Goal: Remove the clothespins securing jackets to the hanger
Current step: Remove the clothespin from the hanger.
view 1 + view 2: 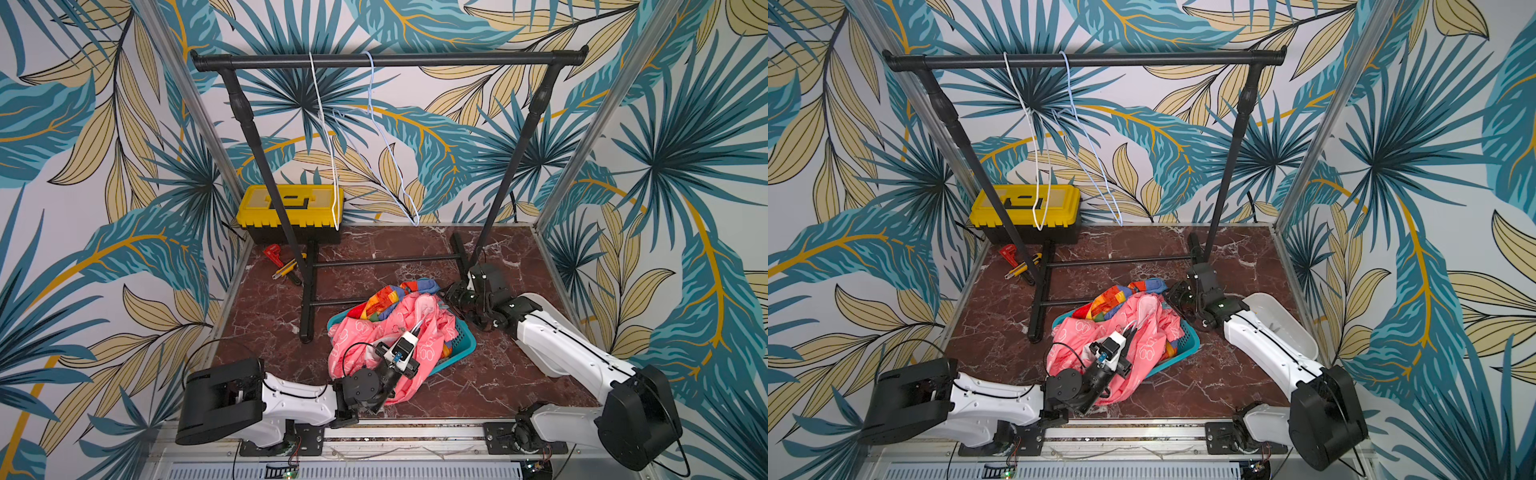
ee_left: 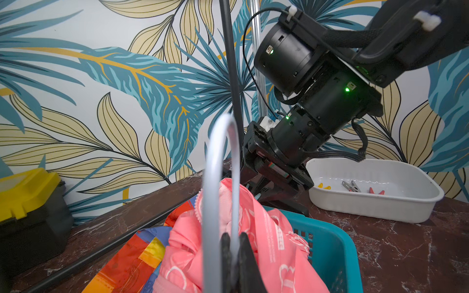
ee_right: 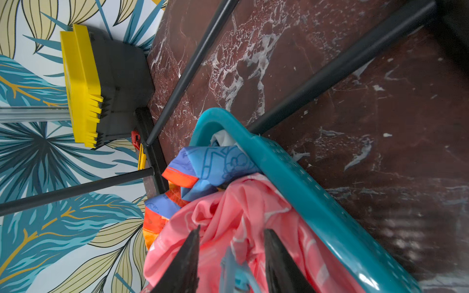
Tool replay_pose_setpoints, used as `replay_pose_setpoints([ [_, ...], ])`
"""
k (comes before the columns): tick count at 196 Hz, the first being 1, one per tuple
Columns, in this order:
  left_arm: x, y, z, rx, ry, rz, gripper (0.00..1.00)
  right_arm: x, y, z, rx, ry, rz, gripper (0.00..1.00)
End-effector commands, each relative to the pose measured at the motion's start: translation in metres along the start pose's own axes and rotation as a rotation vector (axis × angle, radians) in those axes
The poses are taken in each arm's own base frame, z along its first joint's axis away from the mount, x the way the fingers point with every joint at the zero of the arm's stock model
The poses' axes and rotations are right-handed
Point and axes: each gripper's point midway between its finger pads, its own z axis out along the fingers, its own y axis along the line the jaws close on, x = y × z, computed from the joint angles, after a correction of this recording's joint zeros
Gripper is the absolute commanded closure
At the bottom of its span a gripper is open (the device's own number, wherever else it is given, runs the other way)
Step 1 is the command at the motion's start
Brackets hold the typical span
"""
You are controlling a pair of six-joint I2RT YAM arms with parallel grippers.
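Two-armed over the teal basket (image 3: 291, 172): grips the white hanger (image 2: 218, 152) with the left end effector (image 2: 234, 236) clamped, brackets a light blue clothespin (image 3: 233, 269) against the pink jacket (image 3: 228, 208) with the right end effector (image 3: 231, 230) spread apart; three more clothespins (image 2: 351, 185) in a white tub (image 2: 375, 210).

White arm shells (image 1: 299, 399), black joints (image 1: 365, 384); thin black cables (image 2: 247, 63); green wrist lights (image 2: 347, 89).
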Motion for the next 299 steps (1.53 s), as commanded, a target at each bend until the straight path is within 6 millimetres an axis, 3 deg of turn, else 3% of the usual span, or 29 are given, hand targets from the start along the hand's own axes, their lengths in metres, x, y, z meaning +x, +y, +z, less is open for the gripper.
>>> replay_pose_setpoints([
  [1, 0.059, 0.000, -0.007, 0.003, 0.169, 0.103, 1.00, 0.001, 0.005, -0.005, -0.023, 0.008, 0.025, 0.60],
  [62, 0.064, -0.010, -0.002, 0.026, 0.180, 0.089, 1.00, 0.008, -0.008, -0.018, 0.004, 0.011, 0.037, 0.61],
  [106, 0.064, -0.007, -0.004, 0.018, 0.181, 0.087, 1.00, 0.012, -0.014, -0.013, 0.033, 0.037, 0.041, 0.61],
  [150, 0.064, -0.005, -0.005, 0.013, 0.180, 0.078, 1.00, 0.020, -0.018, -0.010, 0.049, 0.080, 0.060, 0.53],
  [201, 0.062, -0.006, -0.004, 0.020, 0.177, 0.075, 1.00, 0.025, -0.031, -0.017, 0.073, 0.079, 0.073, 0.52],
  [299, 0.071, -0.009, -0.004, 0.026, 0.195, 0.084, 1.00, 0.023, -0.017, -0.012, 0.038, 0.095, 0.091, 0.65],
])
